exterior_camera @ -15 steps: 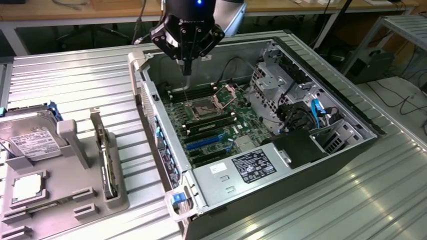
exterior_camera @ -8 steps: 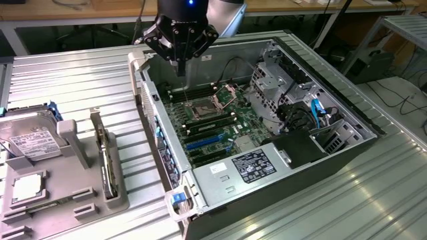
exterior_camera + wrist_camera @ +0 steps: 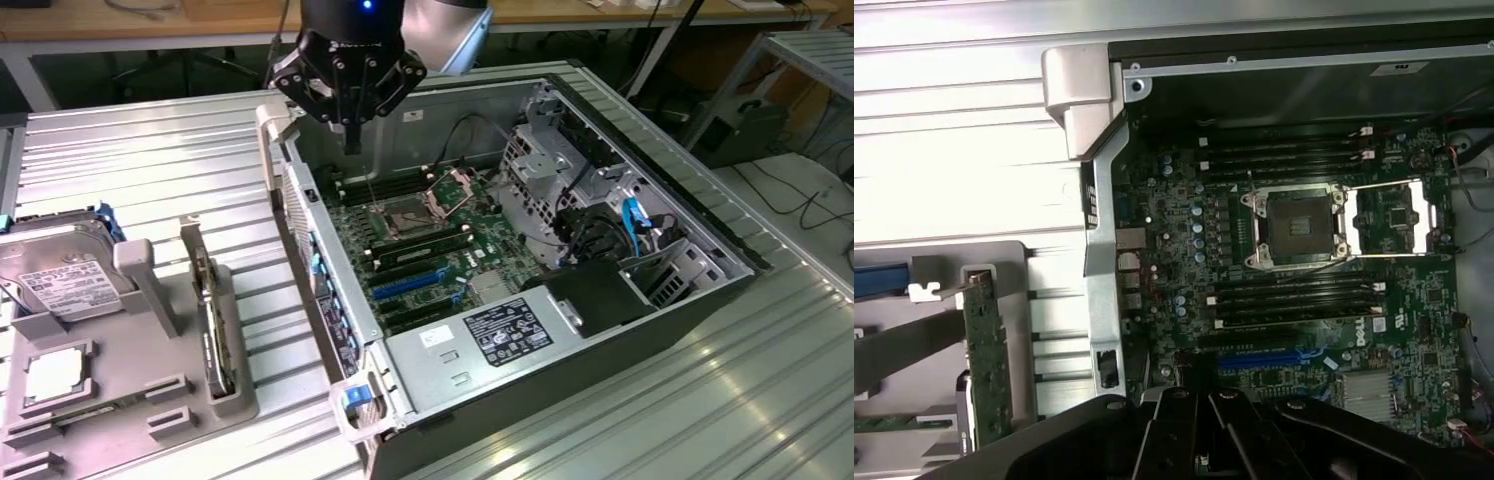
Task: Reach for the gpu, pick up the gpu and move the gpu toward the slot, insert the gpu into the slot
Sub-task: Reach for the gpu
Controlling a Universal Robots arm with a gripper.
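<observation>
Parts sit in a grey holder (image 3: 174, 400) on the desk (image 3: 160, 170), to the exterior view's left of the open computer case (image 3: 441, 385). A hard drive (image 3: 54, 270) is among them. The gpu (image 3: 211, 320) stands on edge in the holder, just outside the case wall and well apart from the tool (image 3: 351, 145). The tool hangs over the case's far corner, fingers pressed together and gripping nothing. Inside the case, the blue slot (image 3: 404, 287) lies bare. The wrist view adds the gpu's green face (image 3: 984, 350), with what may be its bracket at one end, and the slot (image 3: 1259, 358) near the tool (image 3: 1199, 425).
</observation>
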